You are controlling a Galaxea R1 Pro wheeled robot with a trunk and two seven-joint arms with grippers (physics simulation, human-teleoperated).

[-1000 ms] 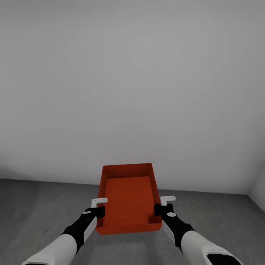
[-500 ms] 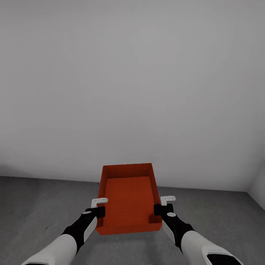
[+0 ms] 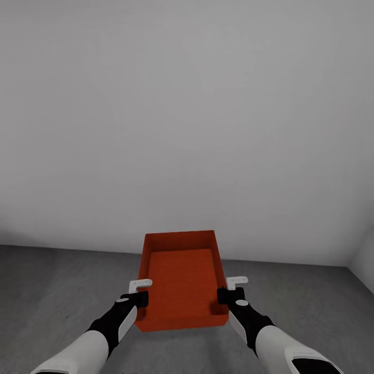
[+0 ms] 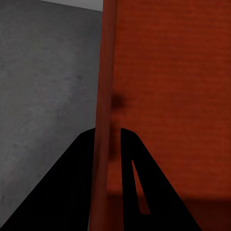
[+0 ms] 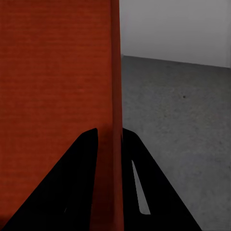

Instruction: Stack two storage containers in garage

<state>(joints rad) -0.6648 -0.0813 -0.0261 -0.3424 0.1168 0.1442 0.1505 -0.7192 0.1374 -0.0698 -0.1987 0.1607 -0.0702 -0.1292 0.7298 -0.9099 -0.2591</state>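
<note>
Orange-red storage container [image 3: 182, 283], lower centre of frame, above dark grey floor [image 3: 47, 280]; left gripper [image 3: 139, 296] and right gripper [image 3: 226, 294] each clamped on a side wall.

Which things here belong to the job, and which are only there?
Job:
- orange box, held at its side walls
- left gripper
- right gripper
- grey floor, where a box must go

Only there:
- white wall
</note>
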